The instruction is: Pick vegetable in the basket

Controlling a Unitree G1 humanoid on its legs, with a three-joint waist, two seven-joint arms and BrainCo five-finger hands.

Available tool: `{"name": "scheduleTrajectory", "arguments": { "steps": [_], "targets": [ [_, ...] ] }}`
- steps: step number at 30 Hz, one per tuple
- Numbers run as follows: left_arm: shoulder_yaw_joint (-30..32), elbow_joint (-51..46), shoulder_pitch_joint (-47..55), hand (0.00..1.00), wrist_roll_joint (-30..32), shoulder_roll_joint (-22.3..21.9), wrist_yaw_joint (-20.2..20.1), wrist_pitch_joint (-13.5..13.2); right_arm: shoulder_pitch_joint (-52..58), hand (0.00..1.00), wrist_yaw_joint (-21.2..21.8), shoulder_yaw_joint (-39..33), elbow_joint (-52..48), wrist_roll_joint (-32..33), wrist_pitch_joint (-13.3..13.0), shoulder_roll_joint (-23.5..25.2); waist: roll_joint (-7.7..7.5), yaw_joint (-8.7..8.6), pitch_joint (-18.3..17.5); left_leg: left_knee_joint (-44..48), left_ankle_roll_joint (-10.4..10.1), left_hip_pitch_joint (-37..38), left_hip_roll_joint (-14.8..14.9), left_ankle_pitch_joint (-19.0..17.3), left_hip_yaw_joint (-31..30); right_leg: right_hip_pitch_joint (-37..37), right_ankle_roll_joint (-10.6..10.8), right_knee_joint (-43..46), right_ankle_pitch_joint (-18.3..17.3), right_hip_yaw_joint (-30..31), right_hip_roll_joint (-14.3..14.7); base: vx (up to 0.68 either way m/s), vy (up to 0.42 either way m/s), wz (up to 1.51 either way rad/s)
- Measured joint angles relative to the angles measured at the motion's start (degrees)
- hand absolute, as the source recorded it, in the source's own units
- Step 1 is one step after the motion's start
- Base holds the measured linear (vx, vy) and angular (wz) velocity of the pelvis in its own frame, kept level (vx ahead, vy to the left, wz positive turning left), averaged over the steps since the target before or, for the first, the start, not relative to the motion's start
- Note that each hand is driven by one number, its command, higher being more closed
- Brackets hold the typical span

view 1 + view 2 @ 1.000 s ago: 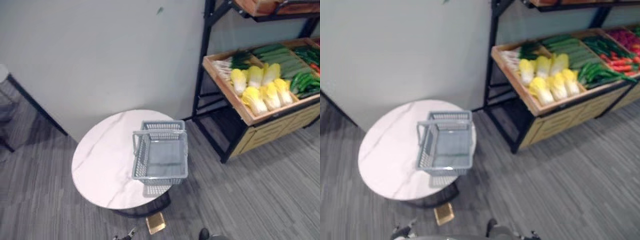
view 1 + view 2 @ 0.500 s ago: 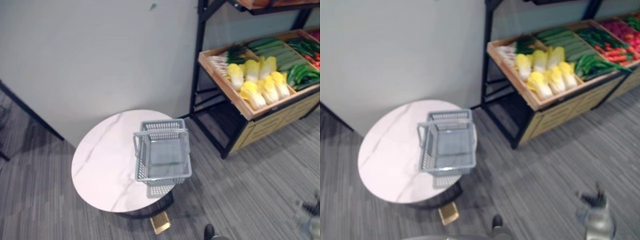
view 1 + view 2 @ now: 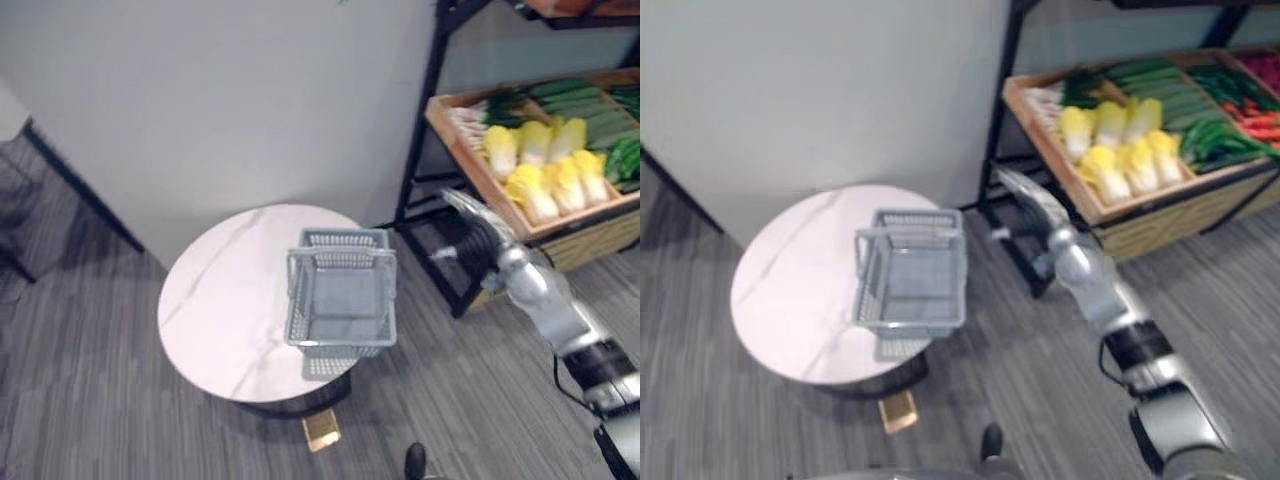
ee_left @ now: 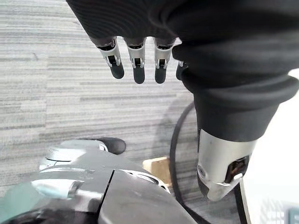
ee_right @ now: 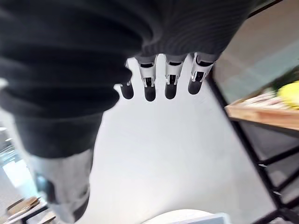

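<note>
Left eye view, right hand [image 3: 470,225]: has risen from the lower right corner to mid-right, just short of the crate [image 3: 450,130]; fingers [image 5: 170,79] straight, side by side, holding nothing.
Cabbages [image 3: 545,175]: in the crate, upper right, untouched.
Basket [image 3: 300,300]: empty on the worktop [image 3: 215,310], centre.
Left hand [image 4: 136,58]: fingers straight, over the floor.
Meaning: reach begun, no grasp yet.

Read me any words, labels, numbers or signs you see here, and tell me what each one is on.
None: no text, number or sign can be read in these views. The grey basket, the round white table and the wooden vegetable crate show no lettering or labels.
</note>
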Motion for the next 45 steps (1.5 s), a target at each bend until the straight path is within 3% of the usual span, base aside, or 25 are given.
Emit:
{"name": "scheduleTrajectory", "arguments": {
  "steps": [1,5,8,11,15,29,45],
  "targets": [
    [0.3,0.0,-0.2,0.0,-0.1,0.0,0.3,0.0,-2.5,0.0,0.1,1.1,1.2,0.0,0.0,0.7,-0.37,0.17,0.5,0.2,0.0,-0.2,0.0,0.0,0.0,0.0,0.0,-0.1,0.0,0.0,0.0,0.0,-0.002,0.14],
    [1.6,-0.1,-1.6,0.0,-0.6,-0.1,1.7,0.0,-14.6,0.0,0.1,4.5,7.9,0.3,0.5,6.2,-1.59,3.49,3.0,0.6,0.0,-1.5,0.0,0.0,-1.4,-0.7,0.0,-0.2,0.1,-0.4,-0.1,0.01,-0.009,0.14],
    [2.6,-0.2,-2.0,0.0,-1.0,0.0,1.9,0.0,-18.4,0.0,0.1,5.3,12.1,0.3,1.2,10.2,-2.05,3.9,4.9,1.3,0.0,-2.9,-0.1,0.0,-3.0,-0.9,0.0,-0.2,0.1,-1.2,-0.4,0.0,0.0,0.25],
    [2.9,-0.2,-2.7,0.0,-1.0,-0.1,2.0,0.0,-19.0,0.0,0.0,5.3,13.6,0.2,2.2,10.9,-2.26,5.47,6.4,1.6,0.1,-3.9,-0.2,0.1,-3.3,-1.6,0.0,-0.1,0.1,-1.6,-0.5,-0.02,-0.007,0.09],
    [3.1,-1.7,-4.5,0.0,-1.1,-0.3,3.0,-0.1,-22.1,0.0,-0.2,4.4,20.7,-0.1,3.7,12.5,-2.31,6.27,8.8,2.1,0.2,-6.0,-0.3,0.6,-4.6,-2.8,0.0,0.2,0.1,-2.5,-0.7,-0.03,-0.016,0.14],
    [1.3,-2.3,-8.4,0.0,-3.1,-0.3,4.1,-0.5,-25.4,0.0,-3.1,-2.4,28.9,-2.3,5.9,15.3,-2.23,6.25,14.4,2.1,0.1,-8.0,-0.3,2.4,-5.3,-5.8,0.0,2.8,0.0,-1.6,-0.9,-0.04,-0.013,0.01],
    [-0.4,-2.3,-8.9,0.0,-3.2,-0.3,5.7,-0.6,-26.1,0.0,-4.0,-4.6,33.2,-2.3,6.7,17.8,-1.99,6.35,15.2,2.1,0.0,-10.0,-0.2,2.8,-5.8,-7.6,0.0,3.1,0.0,-1.5,-0.9,0.0,-0.005,0.01]
  ]
}}
